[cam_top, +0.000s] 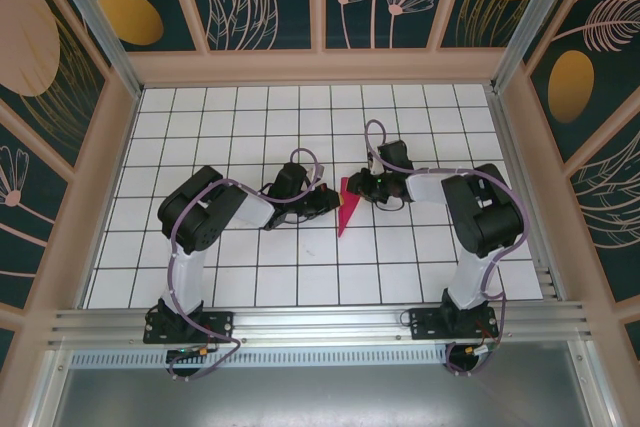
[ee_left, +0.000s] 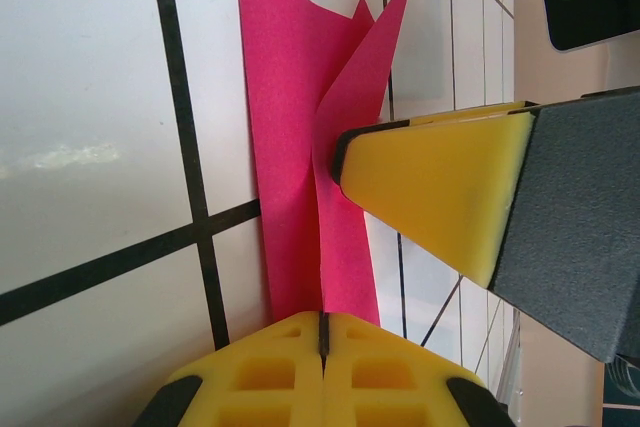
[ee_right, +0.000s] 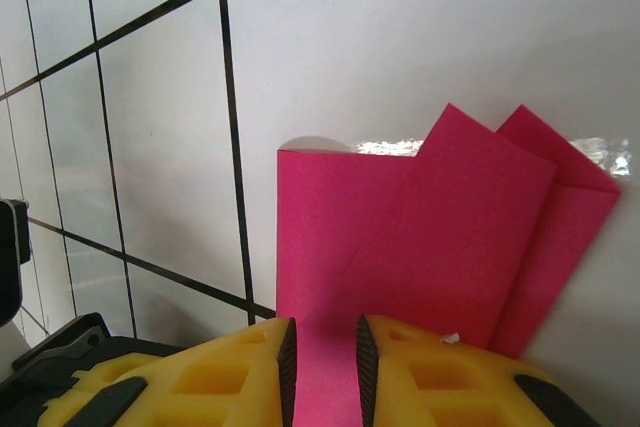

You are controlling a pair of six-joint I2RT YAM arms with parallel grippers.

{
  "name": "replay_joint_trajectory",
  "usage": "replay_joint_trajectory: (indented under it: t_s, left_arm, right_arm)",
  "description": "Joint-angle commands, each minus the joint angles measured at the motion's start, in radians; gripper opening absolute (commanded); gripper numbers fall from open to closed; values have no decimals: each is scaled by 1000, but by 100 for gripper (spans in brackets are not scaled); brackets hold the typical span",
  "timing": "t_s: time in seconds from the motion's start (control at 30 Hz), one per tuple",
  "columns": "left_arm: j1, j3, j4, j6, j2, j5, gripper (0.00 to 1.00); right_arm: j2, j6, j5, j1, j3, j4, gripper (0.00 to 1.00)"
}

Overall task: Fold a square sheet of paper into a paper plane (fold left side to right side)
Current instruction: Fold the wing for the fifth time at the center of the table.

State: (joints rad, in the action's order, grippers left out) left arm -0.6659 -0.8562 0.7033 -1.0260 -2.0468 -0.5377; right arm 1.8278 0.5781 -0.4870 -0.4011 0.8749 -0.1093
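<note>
The table (cam_top: 200, 127) is white with a black grid. Wooden-framed walls (cam_top: 260, 17) box it in, painted dark teal with leaves and flowers. The pink paper (cam_top: 346, 209) lies near the table's middle, folded into a narrow creased strip with loose flaps lifting. Both my arms bend inward and meet over it. My left hand (ee_left: 322, 325) has its fingers pressed together on one end of the paper. My right hand (ee_right: 323, 337) is parted by a narrow gap with paper showing through it, and one of its fingers (ee_left: 430, 197) touches a raised flap.
</note>
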Motion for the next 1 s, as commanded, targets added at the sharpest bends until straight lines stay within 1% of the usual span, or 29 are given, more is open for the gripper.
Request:
replay_joint_trajectory:
  t_s: [0.0,0.07,0.2,0.27,0.33,0.47,0.53,0.57,0.67,0.77,0.97]
  left_arm:
    - [4,32,-60,10,11,14,1]
    - [4,37,-84,28,47,28,7]
    - [6,51,-163,76,140,63,14]
    - [7,70,-191,93,193,80,21]
    - [6,98,-201,99,242,86,24]
    - [0,157,-172,101,325,61,26]
    - [-19,163,-150,97,327,36,26]
    - [-34,157,-137,91,353,19,26]
    - [-88,107,-121,88,339,-14,26]
    - [-128,44,-149,96,275,-11,26]
    - [-135,12,-166,88,202,18,26]
  right_arm:
    - [49,-23,43,-4,6,71,27]
    - [56,-24,48,-5,3,85,27]
    - [65,-26,54,-4,4,98,27]
    - [67,-26,54,-4,5,100,27]
    - [71,-24,56,-4,7,99,27]
    - [72,-23,57,-5,7,98,27]
    - [72,-22,59,-4,5,98,27]
    - [72,-22,58,-4,5,98,27]
    - [72,-21,57,-4,6,97,27]
    - [71,-21,59,-4,7,100,27]
    - [68,-24,57,-4,7,101,27]
